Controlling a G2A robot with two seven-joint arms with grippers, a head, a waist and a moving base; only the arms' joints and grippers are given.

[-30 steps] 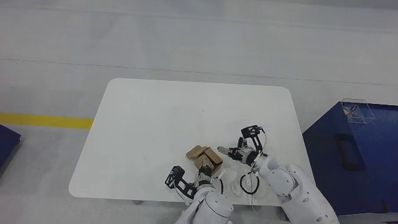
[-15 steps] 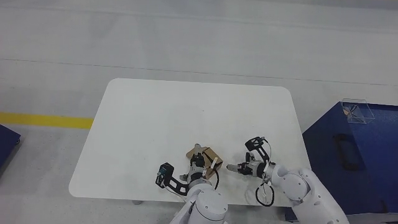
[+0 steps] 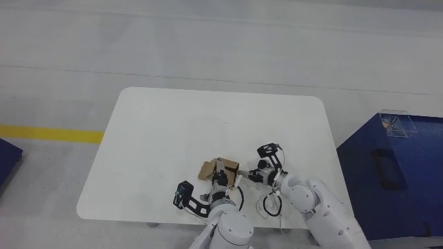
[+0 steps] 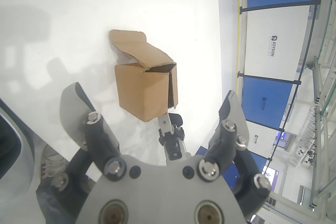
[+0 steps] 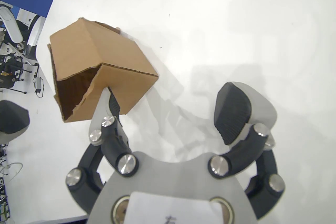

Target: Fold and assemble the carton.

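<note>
Two grippers are at the carton (image 3: 220, 169), which lies on its side near the front edge of the white surface (image 3: 173, 124). The right gripper (image 5: 170, 104) is spread wide, with one finger (image 5: 105, 104) touching the rim of the carton's open end, so I judge it the nearer. The left gripper (image 4: 152, 97), equally wide and holding nothing, hovers well above the carton. The carton is plain brown cardboard, squared up but unsealed, with one end gaping dark and a tabbed flap hanging loose at the other.
</note>
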